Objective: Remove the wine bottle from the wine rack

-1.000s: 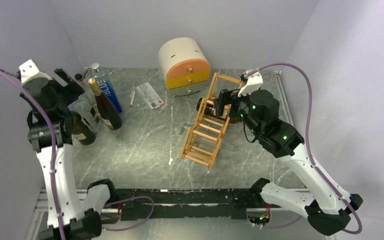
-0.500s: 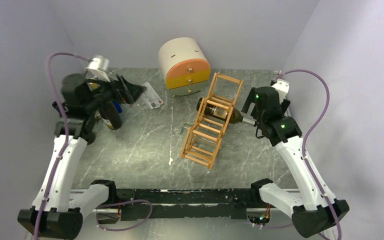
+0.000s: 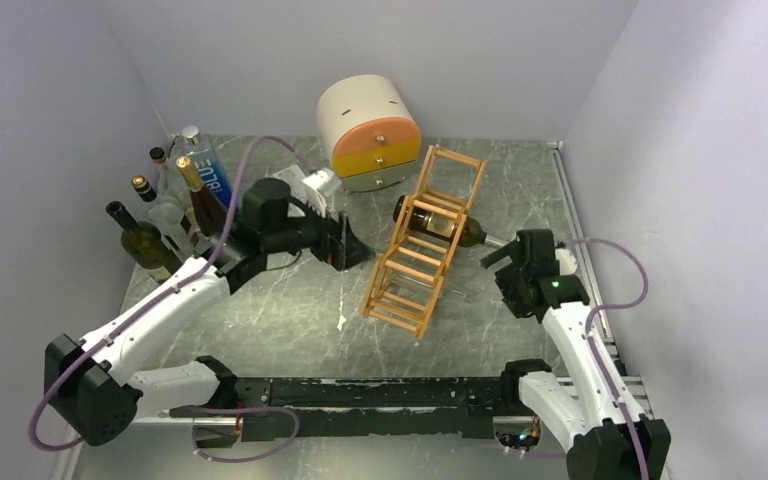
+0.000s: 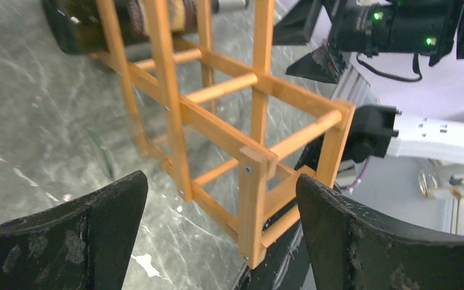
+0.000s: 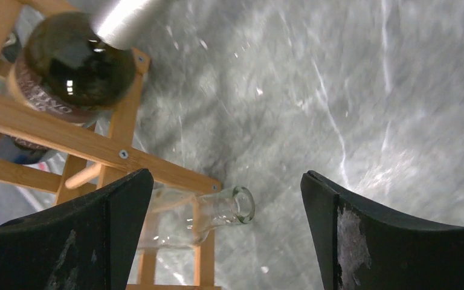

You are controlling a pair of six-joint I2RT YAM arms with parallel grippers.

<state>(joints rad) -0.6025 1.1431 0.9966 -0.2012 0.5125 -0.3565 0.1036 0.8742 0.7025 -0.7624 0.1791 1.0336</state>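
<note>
The wine rack (image 3: 422, 240) is a tan wooden ladder-like frame leaning at mid-table. A dark wine bottle (image 3: 440, 222) lies across an upper tier, its silver-foiled neck sticking out to the right. My left gripper (image 3: 348, 248) hovers open just left of the rack. In the left wrist view the left gripper (image 4: 220, 181) brackets the rack's corner post (image 4: 255, 199) without touching it. My right gripper (image 3: 498, 262) hangs open, right of the bottle's neck. The right wrist view shows the bottle's shoulder (image 5: 78, 66) up left of the open right gripper (image 5: 226, 180).
A clear glass bottle (image 5: 217, 211) lies in a lower tier of the rack, mouth toward my right gripper. A round cream-and-orange drawer box (image 3: 370, 130) stands behind the rack. Several upright bottles (image 3: 175, 205) crowd the back left corner by the wall.
My left arm swung from the back-left bottles across to the rack's left side. My right arm pulled back from over the rack and dropped lower, right of the bottle's neck.
</note>
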